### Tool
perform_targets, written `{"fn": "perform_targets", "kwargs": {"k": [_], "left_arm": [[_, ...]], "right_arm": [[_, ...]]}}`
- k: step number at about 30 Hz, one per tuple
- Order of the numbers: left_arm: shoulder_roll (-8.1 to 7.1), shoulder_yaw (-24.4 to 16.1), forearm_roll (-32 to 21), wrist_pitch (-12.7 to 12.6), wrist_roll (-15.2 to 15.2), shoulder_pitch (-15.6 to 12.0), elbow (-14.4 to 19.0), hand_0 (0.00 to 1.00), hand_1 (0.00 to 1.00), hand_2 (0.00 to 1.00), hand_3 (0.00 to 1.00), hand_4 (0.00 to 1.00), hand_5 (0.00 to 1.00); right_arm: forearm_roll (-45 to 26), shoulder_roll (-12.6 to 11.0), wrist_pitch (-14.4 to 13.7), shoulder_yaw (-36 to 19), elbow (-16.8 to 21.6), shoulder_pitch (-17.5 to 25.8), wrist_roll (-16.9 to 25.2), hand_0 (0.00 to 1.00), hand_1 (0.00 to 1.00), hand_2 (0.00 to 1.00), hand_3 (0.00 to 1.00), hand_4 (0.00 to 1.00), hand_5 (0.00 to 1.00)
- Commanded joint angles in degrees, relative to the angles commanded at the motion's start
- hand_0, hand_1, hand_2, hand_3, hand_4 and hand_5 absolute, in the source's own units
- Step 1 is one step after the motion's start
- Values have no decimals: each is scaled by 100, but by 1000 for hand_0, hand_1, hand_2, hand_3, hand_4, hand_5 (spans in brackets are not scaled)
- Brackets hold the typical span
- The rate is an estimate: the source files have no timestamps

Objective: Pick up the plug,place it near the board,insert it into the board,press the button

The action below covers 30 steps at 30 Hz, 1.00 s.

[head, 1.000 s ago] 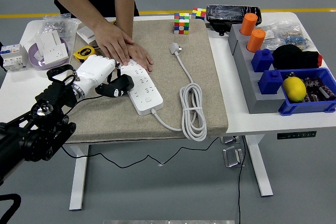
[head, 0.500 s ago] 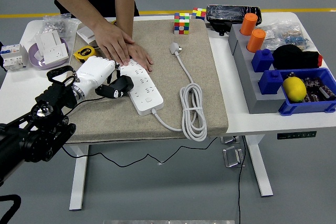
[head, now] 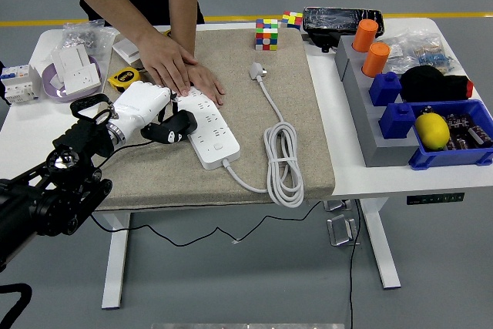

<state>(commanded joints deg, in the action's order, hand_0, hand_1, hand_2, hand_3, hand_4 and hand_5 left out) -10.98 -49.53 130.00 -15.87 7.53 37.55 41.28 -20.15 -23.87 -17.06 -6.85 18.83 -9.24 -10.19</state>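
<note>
White plastic power strip (head: 209, 129), long and flat, rows of sockets, lies on a coarse beige felt mat (head: 293, 125). Its white cord runs in a coiled loop to the plug (head: 256, 72), which lies loose on the mat, well apart from the strip. Left hand (head: 152, 113), white shell with black fingertips, curled beside the strip's near-left edge, grasping a black plug. A person's hands (head: 179, 72) press flat on the strip's far end. Colourful puzzle cube (head: 266, 34), yellow tape measure (head: 122, 78). No writing legible.
</note>
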Motion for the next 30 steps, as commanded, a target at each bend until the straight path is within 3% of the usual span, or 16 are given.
{"fn": "perform_targets", "kwargs": {"k": [3,4,9,10,15,16,27,28,30], "left_arm": [[3,-19,0,53,13,5,-8,553,468,390,437,889,343],[4,-23,0,62,16,5,-10,612,653,590,530,981,444],[12,-46,0,126,10,10,-15,612,653,590,530,981,444],[13,-52,0,131,10,10,-16,771,891,828,804,998,601],[16,-83,0,176,20,19,-23,771,891,828,804,998,601],[16,-86,0,175,20,19,-23,812,939,886,868,998,619],[7,-165,0,226,85,-18,-4,818,940,889,881,998,606],[5,-194,0,237,101,-31,13,823,940,892,890,998,652],[-5,-262,0,258,150,-68,70,823,940,892,890,998,652]], "right_arm": [[4,3,0,-12,1,-3,3,816,801,787,800,998,998],[4,3,0,-12,1,-4,3,816,801,785,799,998,998],[-13,2,5,-6,-1,-6,1,816,801,785,799,998,998],[-15,1,6,-5,-1,-6,1,816,800,786,799,998,998],[-20,2,10,-4,-2,-12,-1,816,800,786,799,998,998],[-22,2,10,-3,-2,-13,-1,816,799,786,799,998,998],[-22,1,5,11,0,-7,0,816,799,785,799,998,998],[-24,5,5,16,0,-2,0,817,799,785,798,998,998],[-25,12,5,23,1,9,-1,817,799,785,798,998,998]]}}
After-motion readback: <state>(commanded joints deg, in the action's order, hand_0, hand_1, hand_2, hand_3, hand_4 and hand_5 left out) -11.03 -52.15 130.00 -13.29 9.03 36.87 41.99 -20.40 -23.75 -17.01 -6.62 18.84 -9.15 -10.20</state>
